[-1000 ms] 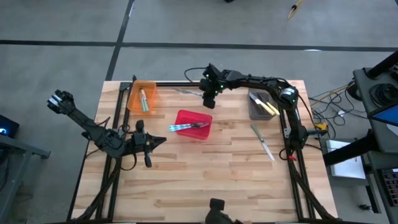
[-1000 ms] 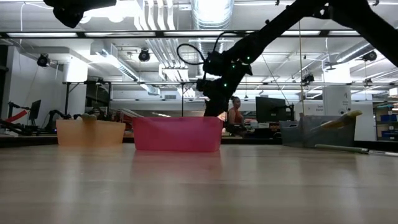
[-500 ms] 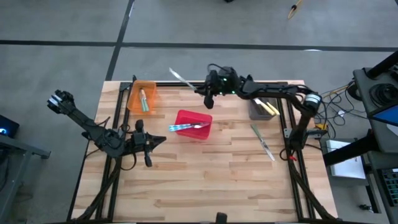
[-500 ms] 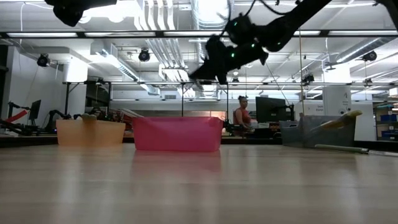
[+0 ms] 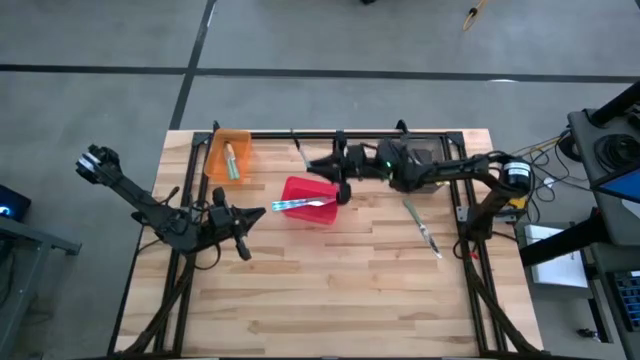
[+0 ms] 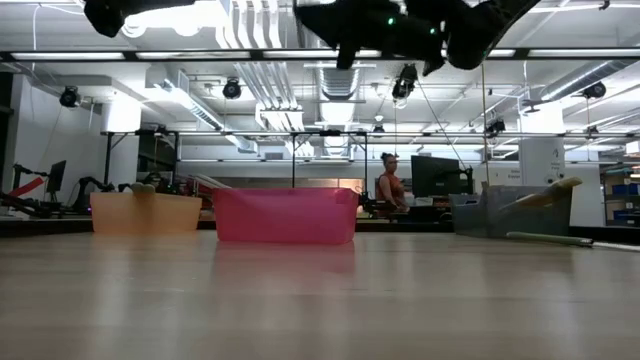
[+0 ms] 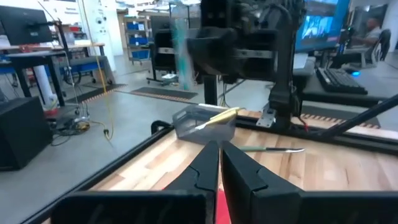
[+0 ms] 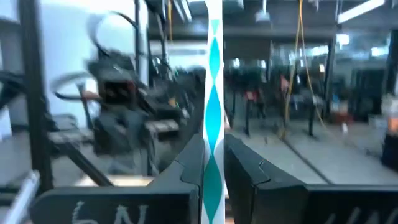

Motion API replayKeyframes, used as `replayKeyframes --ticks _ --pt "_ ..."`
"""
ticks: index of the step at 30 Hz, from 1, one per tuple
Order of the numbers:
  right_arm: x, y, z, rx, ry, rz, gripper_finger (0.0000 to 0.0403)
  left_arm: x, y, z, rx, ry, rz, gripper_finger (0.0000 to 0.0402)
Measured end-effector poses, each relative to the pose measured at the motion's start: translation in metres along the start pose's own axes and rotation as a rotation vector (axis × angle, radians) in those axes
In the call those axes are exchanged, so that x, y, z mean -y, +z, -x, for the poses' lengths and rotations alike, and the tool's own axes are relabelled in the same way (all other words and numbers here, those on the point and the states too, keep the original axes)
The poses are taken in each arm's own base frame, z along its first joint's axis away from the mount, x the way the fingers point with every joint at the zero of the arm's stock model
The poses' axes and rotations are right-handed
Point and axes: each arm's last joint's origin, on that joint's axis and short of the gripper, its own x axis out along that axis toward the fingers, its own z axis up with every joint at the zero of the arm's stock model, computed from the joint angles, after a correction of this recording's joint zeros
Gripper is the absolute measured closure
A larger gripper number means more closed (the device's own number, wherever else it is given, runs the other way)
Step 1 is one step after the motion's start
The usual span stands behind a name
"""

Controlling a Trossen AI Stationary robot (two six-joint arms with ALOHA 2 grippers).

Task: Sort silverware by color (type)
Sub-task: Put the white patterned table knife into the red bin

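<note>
A slim utensil with a light-blue plastic handle (image 8: 213,118) is pinched between the right gripper's (image 5: 318,163) jaws, its silver end blurred in the high view. The right arm stretches level above the red plastic bin (image 5: 310,200). The left gripper (image 5: 252,214), jaws pressed together and holding nothing, waits near the table's left edge.

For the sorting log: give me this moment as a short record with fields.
right gripper: raised near the red plastic bin, shut on a light-blue-handled metal utensil
left gripper: shut, empty, at the table's left side
red plastic bin: blue-handled utensils
orange plastic bin: green-handled utensils
grey plastic bin: yellow-handled utensils
loose on wooden table: another green-handled utensil
</note>
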Motion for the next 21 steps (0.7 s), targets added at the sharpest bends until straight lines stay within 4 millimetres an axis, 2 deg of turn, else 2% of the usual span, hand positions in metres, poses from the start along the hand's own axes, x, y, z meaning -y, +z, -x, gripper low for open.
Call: replayKeyframes --ticks 4,14,18,21 --pt "-0.029 -0.002 -0.002 0.06 -0.052 0.02 0.0375 0.002 0.002 -0.002 0.019 0.01 -0.003 0.0402" --pt "-0.1 -0.009 -0.019 0.039 -0.196 0.097 0.0375 0.011 0.006 -0.017 0.054 0.056 -0.037 0.0402" --pt "-0.119 -0.019 -0.026 -0.006 -0.281 0.148 0.0375 0.018 0.011 -0.027 0.053 0.075 -0.05 0.0398" --pt "-0.127 -0.022 -0.03 -0.019 -0.318 0.168 0.0375 0.024 0.018 -0.031 0.057 0.079 -0.057 0.0381"
